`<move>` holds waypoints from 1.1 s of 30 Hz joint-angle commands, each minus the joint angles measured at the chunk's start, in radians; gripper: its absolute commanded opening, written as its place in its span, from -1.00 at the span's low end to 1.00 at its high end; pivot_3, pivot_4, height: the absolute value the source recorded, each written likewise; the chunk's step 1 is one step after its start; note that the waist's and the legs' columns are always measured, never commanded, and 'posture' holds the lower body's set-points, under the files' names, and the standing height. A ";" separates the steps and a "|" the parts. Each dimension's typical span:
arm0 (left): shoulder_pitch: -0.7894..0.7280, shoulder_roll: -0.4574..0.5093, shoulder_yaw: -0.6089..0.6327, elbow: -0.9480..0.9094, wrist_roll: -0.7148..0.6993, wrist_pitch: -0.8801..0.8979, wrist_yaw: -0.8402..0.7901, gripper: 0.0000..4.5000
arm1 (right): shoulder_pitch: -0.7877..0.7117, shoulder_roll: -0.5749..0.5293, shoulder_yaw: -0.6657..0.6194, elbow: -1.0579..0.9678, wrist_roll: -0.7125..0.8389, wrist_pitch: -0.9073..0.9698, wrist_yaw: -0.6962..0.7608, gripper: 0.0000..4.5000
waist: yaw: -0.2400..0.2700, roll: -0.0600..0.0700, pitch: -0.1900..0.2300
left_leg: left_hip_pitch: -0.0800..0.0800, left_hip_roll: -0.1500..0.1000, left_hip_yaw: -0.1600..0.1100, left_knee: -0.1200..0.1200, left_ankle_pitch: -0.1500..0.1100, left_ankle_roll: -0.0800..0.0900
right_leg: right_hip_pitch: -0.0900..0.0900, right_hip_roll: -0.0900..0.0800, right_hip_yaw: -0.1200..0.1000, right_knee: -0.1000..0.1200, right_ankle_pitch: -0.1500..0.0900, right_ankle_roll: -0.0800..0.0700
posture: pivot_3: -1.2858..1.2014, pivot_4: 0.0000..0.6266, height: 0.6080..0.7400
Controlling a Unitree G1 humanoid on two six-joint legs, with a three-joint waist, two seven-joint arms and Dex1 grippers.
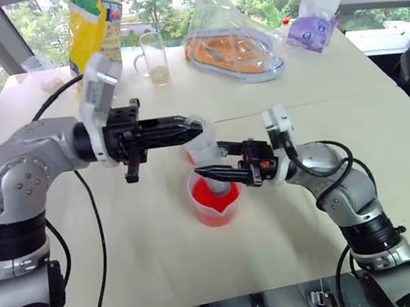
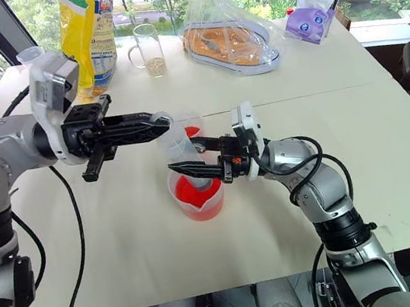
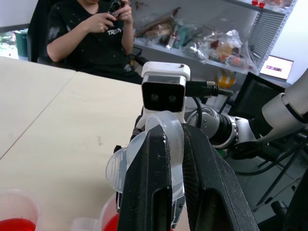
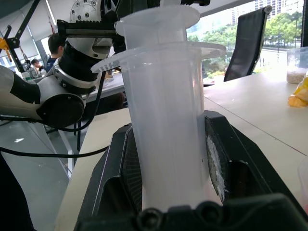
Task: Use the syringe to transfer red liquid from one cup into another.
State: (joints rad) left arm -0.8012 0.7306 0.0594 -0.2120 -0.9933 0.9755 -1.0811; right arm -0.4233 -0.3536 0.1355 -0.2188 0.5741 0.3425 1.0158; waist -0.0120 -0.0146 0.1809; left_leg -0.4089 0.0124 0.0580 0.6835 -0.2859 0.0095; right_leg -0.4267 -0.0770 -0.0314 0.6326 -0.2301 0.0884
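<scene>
**Syringe held by both tools over the spouted cup**

In my head views the syringe [image 1: 206, 153] stands upright at the centre of the frame, on the pale table [image 1: 322, 102]. Its lower end dips into the spouted cup [image 1: 214, 199], which sits just below centre and holds the red liquid [image 1: 212, 204].

Right tool [image 1: 206, 172]: comes in from the right of the frame, pointing left, and is clamped on the syringe barrel low down, just above the cup rim. In the right wrist view I see the clear barrel [image 4: 168, 130] upright between the two black fingers [image 4: 118, 178], with the barrel flange above them and the plunger top higher still.

Left tool [image 1: 195, 130]: reaches in from the left of the frame, pointing right, closed on the upper end of the syringe. In the left wrist view the fingers [image 3: 147, 183] are pinched on the translucent plunger top [image 3: 166, 144], the flange jutting out to one side.

The smaller clear cup [image 1: 193, 155] stands immediately behind the spouted cup, partly hidden by the syringe; I can see some red in its bottom.

At the back of the table: a glass mug [image 1: 153, 58] with pale grains in the bottom, a yellow bag [image 1: 93, 22] to its left, a clear bag with orange contents [image 1: 230, 43] to its right, and a small purple package [image 1: 312, 25] in the upper right.

A seated person [image 3: 91, 33] in dark clothing shows in the left wrist view, beyond the table.
</scene>
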 commanded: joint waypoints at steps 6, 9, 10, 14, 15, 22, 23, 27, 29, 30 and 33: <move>-0.068 0.023 0.085 0.020 -0.006 -0.041 0.010 -0.99 | 0.020 -0.013 0.034 0.073 -0.022 -0.013 0.043 -0.37 | 0.000 0.000 0.000 | 0.000 0.000 0.000 0.000 0.000 0.000 | 0.000 0.000 0.000 0.000 0.000 0.000 | 0.03 -0.52 1.00; -0.070 0.025 0.086 0.023 -0.005 -0.043 0.009 -0.99 | 0.017 -0.014 0.033 0.078 -0.020 -0.015 0.044 -0.37 | 0.000 0.000 0.000 | 0.000 0.000 0.000 0.000 0.000 0.000 | 0.000 0.000 0.000 0.000 0.000 0.000 | 0.03 -0.52 1.00; -0.069 0.026 0.086 0.025 -0.003 -0.045 0.007 -0.99 | 0.014 -0.015 0.032 0.077 -0.020 -0.014 0.045 -0.37 | 0.000 0.000 0.000 | 0.000 0.000 0.000 0.000 0.000 0.000 | 0.000 0.000 0.000 0.000 0.000 0.000 | 0.03 -0.52 1.00; -0.069 0.028 0.084 0.028 0.004 -0.052 0.004 -0.99 | 0.010 -0.016 0.028 0.068 -0.014 -0.008 0.043 -0.37 | 0.000 0.000 0.000 | 0.000 0.000 0.000 0.000 0.000 0.000 | 0.000 0.000 0.000 0.000 0.000 0.000 | 0.03 -0.52 1.00; -0.068 0.028 0.084 0.028 0.005 -0.053 0.004 -0.99 | 0.009 -0.016 0.027 0.065 -0.013 -0.008 0.042 -0.37 | 0.000 0.000 0.000 | 0.000 0.000 0.000 0.000 0.000 0.000 | 0.000 0.000 0.000 0.000 0.000 0.000 | 0.03 -0.52 1.00; -0.045 0.030 0.070 0.022 0.018 -0.058 0.003 -0.99 | -0.024 -0.014 0.004 0.024 0.011 0.010 0.026 -0.37 | 0.000 0.000 0.000 | 0.000 0.000 0.000 0.000 0.000 0.000 | 0.000 0.000 0.000 0.000 0.000 0.000 | 0.03 -0.52 1.00; -0.039 0.033 0.065 0.018 0.023 -0.056 0.001 -0.99 | -0.031 -0.014 -0.002 0.015 0.017 0.016 0.022 -0.37 | 0.000 0.000 0.000 | 0.000 0.000 0.000 0.000 0.000 0.000 | 0.000 0.000 0.000 0.000 0.000 0.000 | 0.03 -0.52 1.00; -0.007 0.047 0.047 0.015 0.036 -0.049 -0.007 -0.99 | -0.059 -0.014 -0.026 -0.020 0.041 0.043 0.005 -0.37 | 0.000 0.000 0.000 | 0.000 0.000 0.000 0.000 0.000 0.000 | 0.000 0.000 0.000 0.000 0.000 0.000 | 0.03 -0.52 1.00; 0.008 0.052 0.046 0.024 0.034 -0.040 -0.006 -0.46 | -0.078 -0.014 -0.043 -0.048 0.065 0.067 -0.012 -0.37 | 0.000 0.000 0.000 | 0.000 0.000 0.000 0.000 0.000 0.000 | 0.000 0.000 0.000 0.000 0.000 0.000 | 0.03 -0.52 1.00; 0.015 0.055 0.047 0.027 0.034 -0.040 -0.008 -0.27 | -0.083 -0.014 -0.049 -0.060 0.076 0.078 -0.019 -0.37 | 0.000 0.000 0.000 | 0.000 0.000 0.000 0.000 0.000 0.000 | 0.000 0.000 0.000 0.000 0.000 0.000 | 0.03 -0.52 1.00; 0.029 0.062 0.052 0.031 0.042 -0.051 -0.017 0.46 | -0.086 -0.012 -0.063 -0.086 0.111 0.117 -0.038 -0.37 | 0.000 0.000 0.000 | 0.000 0.000 0.000 0.000 0.000 0.000 | 0.000 0.000 0.000 0.000 0.000 0.000 | 0.03 -0.52 1.00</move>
State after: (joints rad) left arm -0.7740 0.7832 0.0929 -0.1703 -0.9592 0.9428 -1.0890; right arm -0.4815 -0.3718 0.1018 -0.2421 0.6382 0.4541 0.9867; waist -0.0121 -0.0145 0.1810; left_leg -0.4090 0.0125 0.0579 0.6835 -0.2859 0.0095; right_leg -0.4267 -0.0772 -0.0315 0.6327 -0.2301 0.0884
